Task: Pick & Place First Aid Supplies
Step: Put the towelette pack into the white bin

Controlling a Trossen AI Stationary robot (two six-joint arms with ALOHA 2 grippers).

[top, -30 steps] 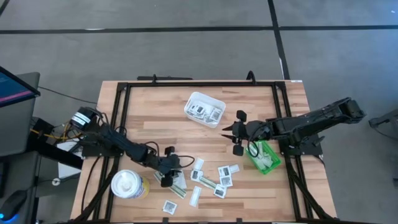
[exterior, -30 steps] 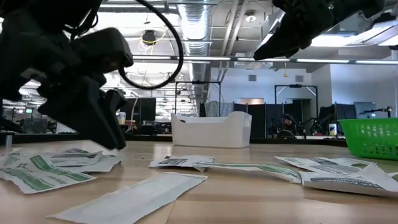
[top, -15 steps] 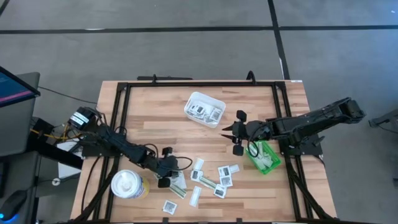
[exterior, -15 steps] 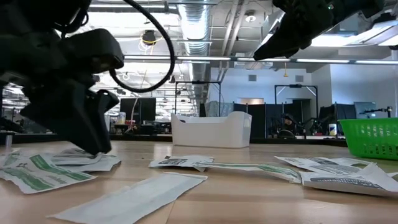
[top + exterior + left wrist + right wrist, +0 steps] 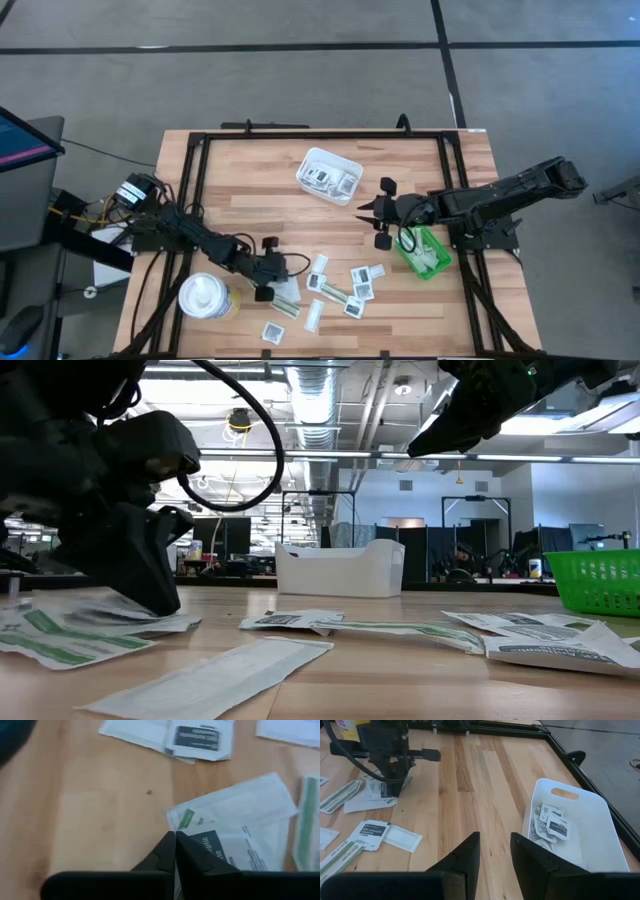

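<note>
The first aid supplies lie scattered on the near half of the wooden table: square white packets (image 5: 360, 281) and white-and-olive strips (image 5: 288, 296). My left gripper (image 5: 175, 839) is down at the left end of this scatter, shut at the edge of a white packet with green and dark grey print (image 5: 235, 825). My right gripper (image 5: 495, 847) hangs open above the table between the white tray (image 5: 312, 160) and the green bin (image 5: 428, 262), touching nothing. My left gripper has closed its two fingers (image 5: 192, 855) over the side edge of the printed packet (image 5: 186, 820), close to one corner. It comes slanting down from the table's left side. The packet still lies flat on the table, on other packets.
The white tray at the table's far middle holds several packets (image 5: 551, 825). A white round tub with a yellow label (image 5: 207, 296) stands near the front left, close to my left arm. A black frame (image 5: 200, 180) borders the table. Bare wood lies between tray and scatter.
My left gripper has shut its fingers on the packets at the left of the scatter, rolling slightly as it did. The top packet there has shifted a little. My right arm has kept still.
</note>
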